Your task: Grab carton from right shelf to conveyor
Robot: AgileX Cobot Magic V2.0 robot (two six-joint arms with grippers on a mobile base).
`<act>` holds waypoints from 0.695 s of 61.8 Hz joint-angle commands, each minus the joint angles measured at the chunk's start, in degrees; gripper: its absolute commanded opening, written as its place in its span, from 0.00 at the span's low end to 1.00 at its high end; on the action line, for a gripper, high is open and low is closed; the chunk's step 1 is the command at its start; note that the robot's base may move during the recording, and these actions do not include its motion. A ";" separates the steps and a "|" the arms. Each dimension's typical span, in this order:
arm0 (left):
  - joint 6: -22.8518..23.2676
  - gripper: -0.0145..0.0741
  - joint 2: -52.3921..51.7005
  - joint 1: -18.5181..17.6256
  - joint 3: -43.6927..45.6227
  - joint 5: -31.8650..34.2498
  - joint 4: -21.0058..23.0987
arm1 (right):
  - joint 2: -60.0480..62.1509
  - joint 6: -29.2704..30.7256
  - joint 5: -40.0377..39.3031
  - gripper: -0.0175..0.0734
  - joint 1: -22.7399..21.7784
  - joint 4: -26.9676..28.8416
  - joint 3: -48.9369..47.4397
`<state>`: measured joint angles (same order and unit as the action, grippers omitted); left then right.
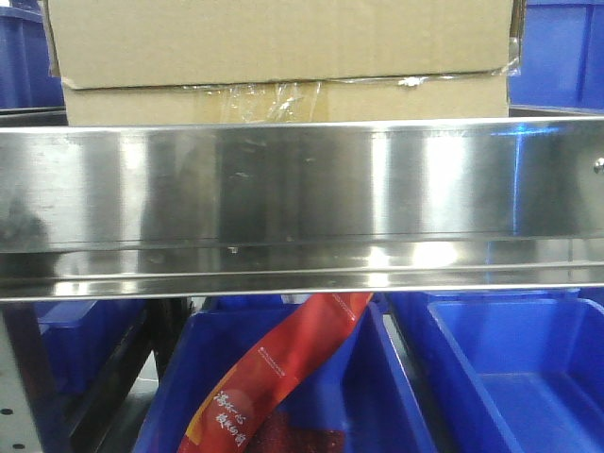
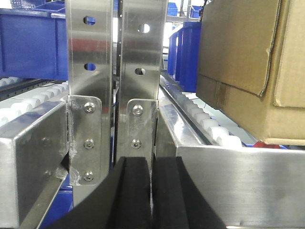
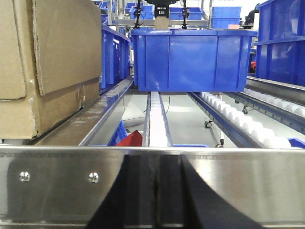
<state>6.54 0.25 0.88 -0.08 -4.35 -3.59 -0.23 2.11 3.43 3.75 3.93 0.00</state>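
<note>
— Where do we find the arms?
— We see both held low and level at the front edge of the counter [image 2: 202, 119]. The left fingers [image 2: 136, 191] point at two aluminium uprights [image 2: 90, 71]. They are pressed together with only a thin seam between them and nothing in them. The right fingers [image 3: 140, 191] sit against a steel rail [image 3: 57, 176], pointing down the lane. We read them as clenched and empty too, though they show dark and blurred.
— And the carton?
— We see the carton [image 1: 283, 42] sitting on the counter behind the rail. It lies to the right of the left fingers and to the left of the right fingers, touched by neither. It is plain brown cardboard with a flap hanging loose on each side and clear tape wrinkled across its front seam.
— What do we get from some views only?
— Only the front camera shows us the tape, and both it and the right wrist show under the rail a red packet [image 1: 283, 363] lying in a blue tub [image 1: 387, 377]. Only the two wrists show us a blue bin [image 3: 190, 59] at the far end of the white rollers [image 3: 238, 119]
</note>
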 commanded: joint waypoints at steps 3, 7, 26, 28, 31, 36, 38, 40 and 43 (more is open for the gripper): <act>-0.32 0.18 -0.25 0.03 0.08 0.82 0.28 | 0.23 0.23 -1.27 0.13 -0.20 0.02 0.00; -0.32 0.18 -0.25 0.03 0.08 0.82 0.28 | 0.23 0.23 -1.27 0.13 -0.20 0.02 0.00; -0.32 0.18 -0.25 0.03 0.08 0.82 0.28 | 0.23 0.23 -1.27 0.13 -0.20 0.02 0.00; -0.32 0.18 -0.25 0.03 0.08 0.82 0.28 | 0.23 0.23 -1.27 0.13 -0.20 0.02 0.00; -0.32 0.18 -0.25 0.03 0.08 1.29 0.28 | 0.23 0.23 -1.27 0.13 -0.20 0.02 0.00; -0.32 0.18 -0.25 0.03 0.08 3.08 0.28 | 0.23 0.23 -1.27 0.13 -0.20 0.02 0.00; -0.32 0.18 -0.25 0.03 0.08 3.89 0.28 | 0.23 0.23 -1.27 0.13 -0.20 0.02 0.00; -0.32 0.18 -0.25 0.03 0.08 5.15 0.28 | 0.23 0.23 -1.27 0.13 -0.20 0.02 0.00; -0.32 0.18 -0.25 0.03 0.08 6.14 0.28 | 0.23 0.23 -1.52 0.13 -0.20 0.02 0.00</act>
<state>6.54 0.25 0.88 -0.08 -1.88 -3.59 -0.23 2.11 3.43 3.75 3.93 0.00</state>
